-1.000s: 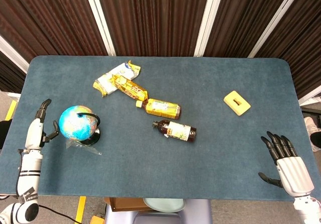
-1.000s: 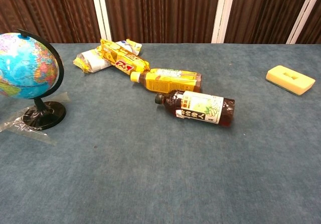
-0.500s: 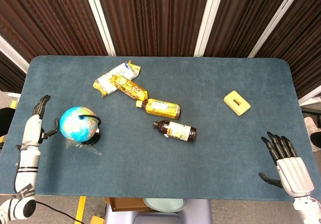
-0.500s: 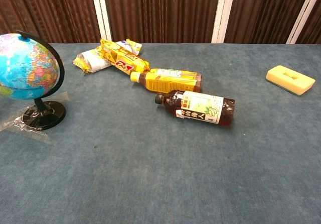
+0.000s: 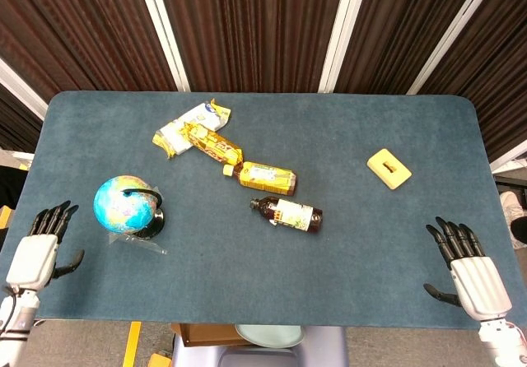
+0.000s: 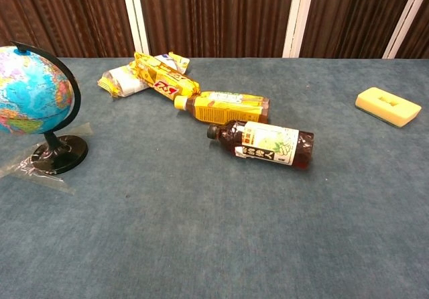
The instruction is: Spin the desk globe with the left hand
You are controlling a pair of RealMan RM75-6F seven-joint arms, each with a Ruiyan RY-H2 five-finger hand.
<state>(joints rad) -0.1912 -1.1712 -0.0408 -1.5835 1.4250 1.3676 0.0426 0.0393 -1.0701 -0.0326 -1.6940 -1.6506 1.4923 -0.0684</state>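
Observation:
The desk globe stands upright on a black base at the left of the blue table; the chest view shows the globe at the left edge with its black arc and its base on a clear plastic sheet. My left hand hovers near the table's left front edge, fingers spread and empty, well clear of the globe. My right hand hovers open at the right front edge, holding nothing. Neither hand appears in the chest view.
Yellow snack packets, a yellow-labelled bottle and a dark tea bottle lie in a line across the middle. A yellow sponge block sits at the right. The table's front edge runs just below the hands.
My left hand has drawn back from beside the globe toward the table's front left edge. The globe has shifted slightly and its printed face has turned. The right hand is still.

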